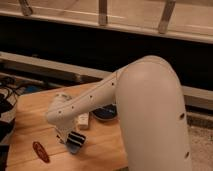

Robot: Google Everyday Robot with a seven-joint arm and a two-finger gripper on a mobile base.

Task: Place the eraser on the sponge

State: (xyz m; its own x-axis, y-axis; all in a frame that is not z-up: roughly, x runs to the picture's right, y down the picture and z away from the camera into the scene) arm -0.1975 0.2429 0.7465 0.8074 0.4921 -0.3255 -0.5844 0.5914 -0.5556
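My gripper (71, 138) hangs low over the front of the wooden table (35, 110), at the end of the white arm (95, 102). It sits right on top of a small blue block (75, 146) that looks like the sponge, and it covers part of that block. A white oblong piece (83, 120), probably the eraser, lies on the table just behind the gripper. I cannot make out whether the gripper holds anything.
A red oval object (41, 151) lies near the table's front left edge. A dark blue round dish (105, 113) sits behind the arm. Black cables (7, 95) lie off the table's left side. A dark ledge with railing posts runs behind.
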